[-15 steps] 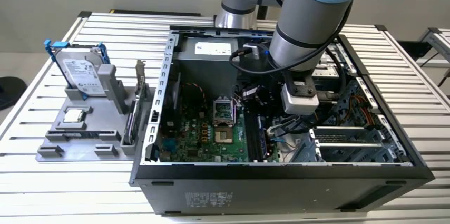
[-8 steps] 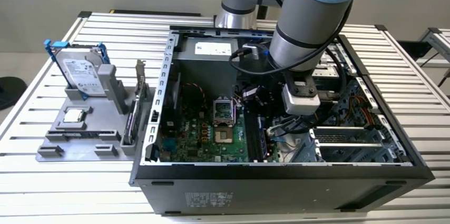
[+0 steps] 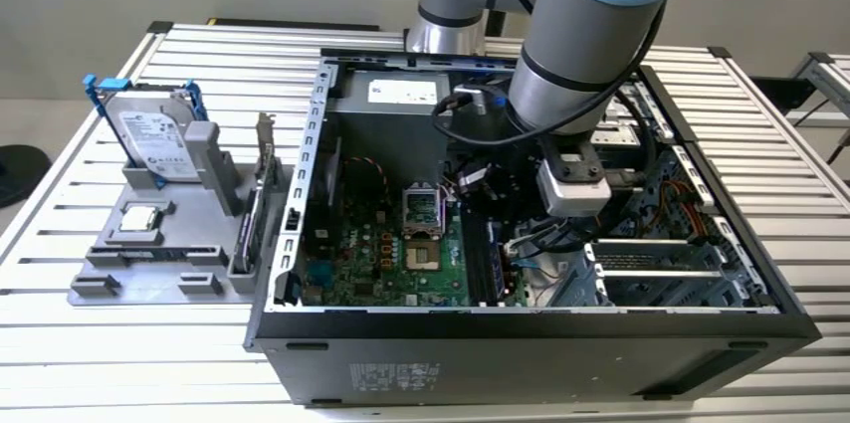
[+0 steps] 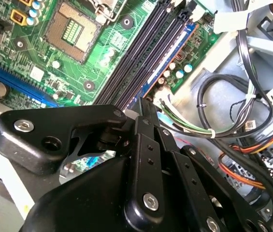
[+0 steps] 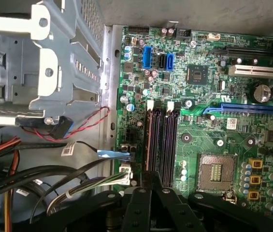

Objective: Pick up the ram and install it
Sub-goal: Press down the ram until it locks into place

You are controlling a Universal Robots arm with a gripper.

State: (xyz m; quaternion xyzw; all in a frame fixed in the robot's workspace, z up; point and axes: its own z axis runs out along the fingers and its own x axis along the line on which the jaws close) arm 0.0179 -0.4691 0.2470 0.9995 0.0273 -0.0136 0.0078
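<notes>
Exterior view: high, angled down over the open computer case [image 3: 531, 314] on the slatted table [image 3: 106, 343], taking in the whole case. Both wrist views: close above the motherboard [image 4: 93, 63] [image 5: 213, 140], apparently from opposite sides, sharing the memory slots [image 4: 146, 53] [image 5: 161, 140] and the CPU socket [image 4: 73, 29] [image 5: 216, 171].

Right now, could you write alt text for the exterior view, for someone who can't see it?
A robot arm reaches down into an open computer case, over the green motherboard. A grey holder with a hard drive sits at the exterior view's left.
</notes>
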